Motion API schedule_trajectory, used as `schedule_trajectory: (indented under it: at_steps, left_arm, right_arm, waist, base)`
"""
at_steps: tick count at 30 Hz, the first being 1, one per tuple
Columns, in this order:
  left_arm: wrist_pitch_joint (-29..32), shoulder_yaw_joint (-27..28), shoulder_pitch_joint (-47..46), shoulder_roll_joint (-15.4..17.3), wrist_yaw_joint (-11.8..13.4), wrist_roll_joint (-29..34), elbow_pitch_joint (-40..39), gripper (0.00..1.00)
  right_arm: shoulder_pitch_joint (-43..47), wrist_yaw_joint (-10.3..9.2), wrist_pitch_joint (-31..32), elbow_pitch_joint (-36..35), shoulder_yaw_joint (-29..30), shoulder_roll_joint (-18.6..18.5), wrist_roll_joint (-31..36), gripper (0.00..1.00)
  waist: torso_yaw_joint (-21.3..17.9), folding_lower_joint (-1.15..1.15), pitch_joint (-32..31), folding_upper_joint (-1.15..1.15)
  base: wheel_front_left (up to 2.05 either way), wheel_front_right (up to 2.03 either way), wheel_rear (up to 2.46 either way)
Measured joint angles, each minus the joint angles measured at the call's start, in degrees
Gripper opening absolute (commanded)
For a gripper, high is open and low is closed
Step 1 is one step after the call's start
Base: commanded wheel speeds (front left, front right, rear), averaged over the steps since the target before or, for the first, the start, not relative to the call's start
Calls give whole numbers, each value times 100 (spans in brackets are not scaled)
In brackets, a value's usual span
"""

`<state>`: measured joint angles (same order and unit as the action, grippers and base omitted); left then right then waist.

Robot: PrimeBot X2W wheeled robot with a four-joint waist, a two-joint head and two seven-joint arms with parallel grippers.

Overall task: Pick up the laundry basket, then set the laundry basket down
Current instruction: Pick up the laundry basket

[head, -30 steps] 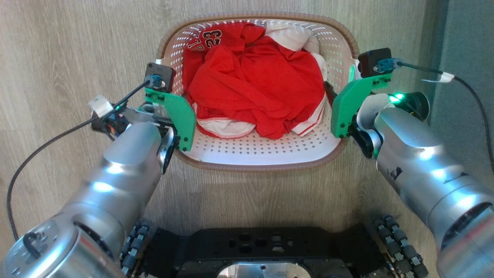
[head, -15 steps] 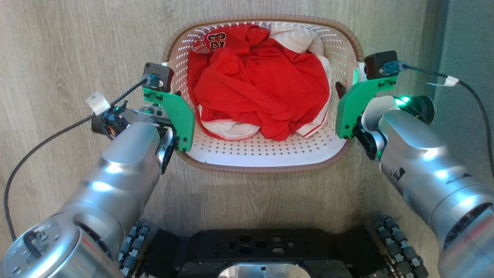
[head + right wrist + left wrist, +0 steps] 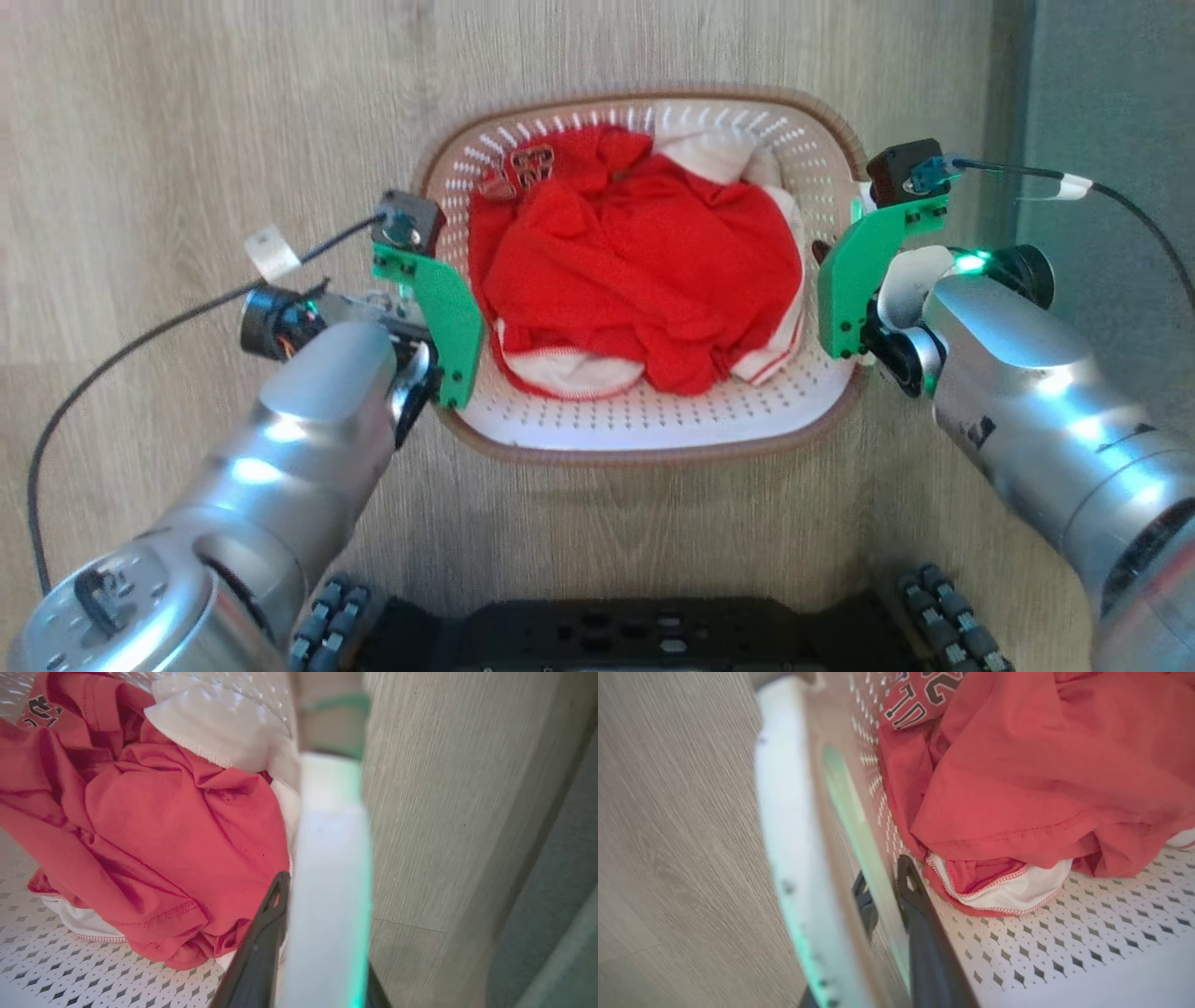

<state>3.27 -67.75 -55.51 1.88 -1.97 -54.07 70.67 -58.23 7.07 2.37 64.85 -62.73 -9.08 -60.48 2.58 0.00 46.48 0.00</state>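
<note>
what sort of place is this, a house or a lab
Likely a home, or a mock-up of one: wood-look plank floor, a laundry basket of red and white clothes, a grey-green wall or panel.

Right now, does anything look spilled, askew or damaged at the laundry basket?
Nothing stands out. The laundry basket looks level and intact, and the red jersey and white garment lie fully inside its rim.

The cream, perforated, brown-rimmed laundry basket point(image 3: 653, 422) sits upright and level.

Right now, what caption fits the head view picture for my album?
Left end effector and right end effector hold a laundry basket of red clothes.
</note>
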Motion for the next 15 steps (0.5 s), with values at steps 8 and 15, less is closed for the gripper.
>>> schedule_trajectory:
  at_steps: [8,15]
  left_arm:
    - [740,-218,285,-7,-253,-42,-32,0]
    - [1051,-261,432,-15,-371,-43,-5,0]
  right_arm:
    - [286,-30,909,-482,-423,-301,-525,0]
    - [386,-52,1573,-665,-605,-397,-902,0]
  waist:
    - [10,0,-778,0]
    - [20,0,-1347,0]
  base:
    - [0,0,0]
    - [0,0,0]
